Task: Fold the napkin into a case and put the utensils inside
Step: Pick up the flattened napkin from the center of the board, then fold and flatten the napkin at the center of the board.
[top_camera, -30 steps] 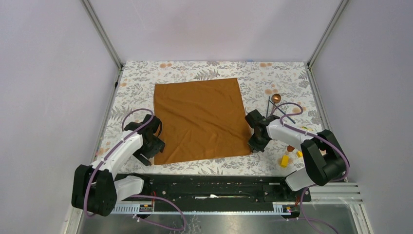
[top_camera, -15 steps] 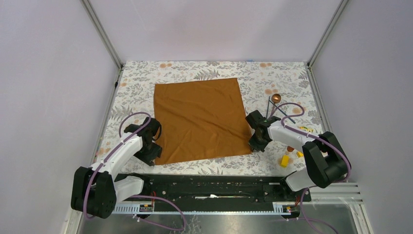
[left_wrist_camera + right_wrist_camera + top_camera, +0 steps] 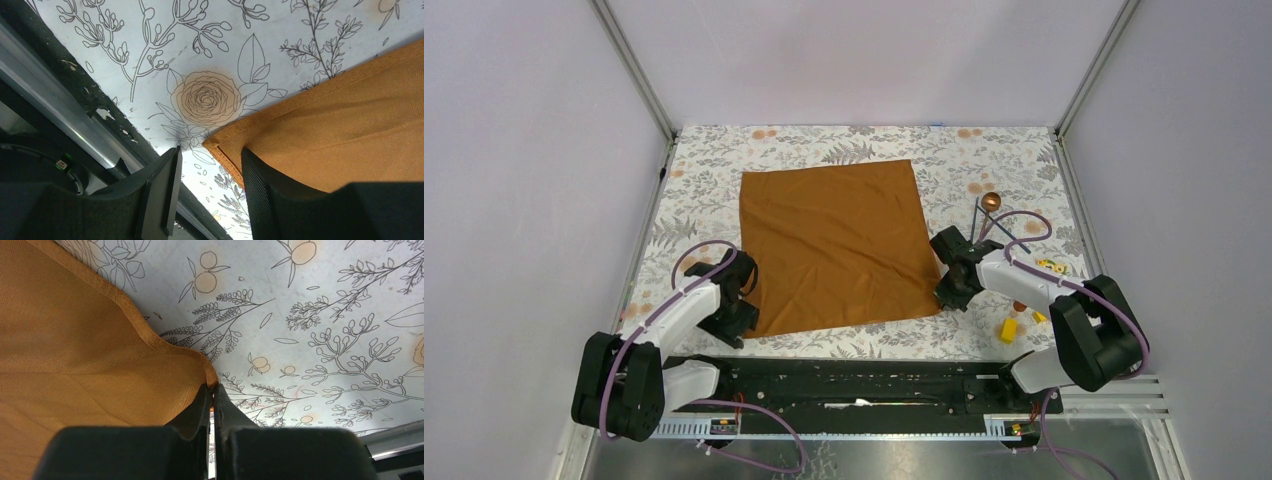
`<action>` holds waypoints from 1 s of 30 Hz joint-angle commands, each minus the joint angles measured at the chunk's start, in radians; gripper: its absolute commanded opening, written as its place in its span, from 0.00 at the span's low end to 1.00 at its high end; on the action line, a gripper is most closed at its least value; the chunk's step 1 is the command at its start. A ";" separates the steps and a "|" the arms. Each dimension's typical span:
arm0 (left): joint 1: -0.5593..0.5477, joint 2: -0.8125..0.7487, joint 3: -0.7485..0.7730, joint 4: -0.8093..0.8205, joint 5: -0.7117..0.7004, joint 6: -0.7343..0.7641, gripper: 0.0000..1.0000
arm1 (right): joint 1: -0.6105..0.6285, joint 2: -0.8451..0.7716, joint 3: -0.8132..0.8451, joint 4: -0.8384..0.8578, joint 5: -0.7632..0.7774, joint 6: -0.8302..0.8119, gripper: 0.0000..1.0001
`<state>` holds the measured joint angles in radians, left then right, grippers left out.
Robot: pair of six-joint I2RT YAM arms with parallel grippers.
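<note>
Napkin: the orange-brown napkin lies spread open as one creased square in the middle of the floral tabletop, turned slightly askew, with no fold made in it.
Near-left corner: in the left wrist view the hemmed corner lies flat on the tabletop, next to a printed rose.
Left pincer: the left pincer is low at that corner with its jaws apart. One finger stands over bare tabletop just outside the hem, and the other is over the cloth. The corner tip sits in the gap between them, and the cloth is not clamped.
Near-right corner: the cloth here is drawn up off the tabletop into a small peak, and the hem curves up to the fingertips.
Right pincer: the right pincer has its jaws together, pinching the tip of this corner.
Utensils: the utensils lie on the tabletop to the right of the napkin and apart from it, beyond the right arm. They are slim dark handles crossing one another, and one is a spoon with a small copper bowl.
Other items: two yellow blocks and a brown disc sit near the right arm's base.
</note>
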<state>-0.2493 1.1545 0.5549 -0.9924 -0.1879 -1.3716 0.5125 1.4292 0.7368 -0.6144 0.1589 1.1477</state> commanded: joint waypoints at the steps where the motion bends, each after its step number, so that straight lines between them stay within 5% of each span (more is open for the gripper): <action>1: 0.005 0.030 -0.013 0.070 -0.046 -0.022 0.54 | 0.005 -0.035 -0.014 0.004 0.016 0.023 0.00; 7: 0.005 0.024 -0.047 0.126 -0.061 -0.026 0.58 | 0.006 -0.046 -0.016 0.003 0.014 0.019 0.00; 13: 0.015 0.012 -0.088 0.190 -0.074 -0.035 0.28 | 0.006 -0.061 -0.020 0.003 0.016 0.024 0.00; 16: 0.022 -0.051 -0.096 0.197 -0.090 -0.035 0.01 | 0.005 -0.061 -0.018 0.006 0.012 0.021 0.00; 22: 0.032 -0.170 0.005 0.128 -0.148 0.036 0.00 | 0.004 -0.092 -0.002 0.080 -0.012 -0.078 0.00; 30: 0.033 -0.351 0.380 0.149 -0.165 0.310 0.00 | 0.005 -0.287 0.143 0.286 -0.116 -0.472 0.00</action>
<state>-0.2211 0.9043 0.7322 -0.9138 -0.3069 -1.2362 0.5125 1.2778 0.7715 -0.4973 0.1017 0.9077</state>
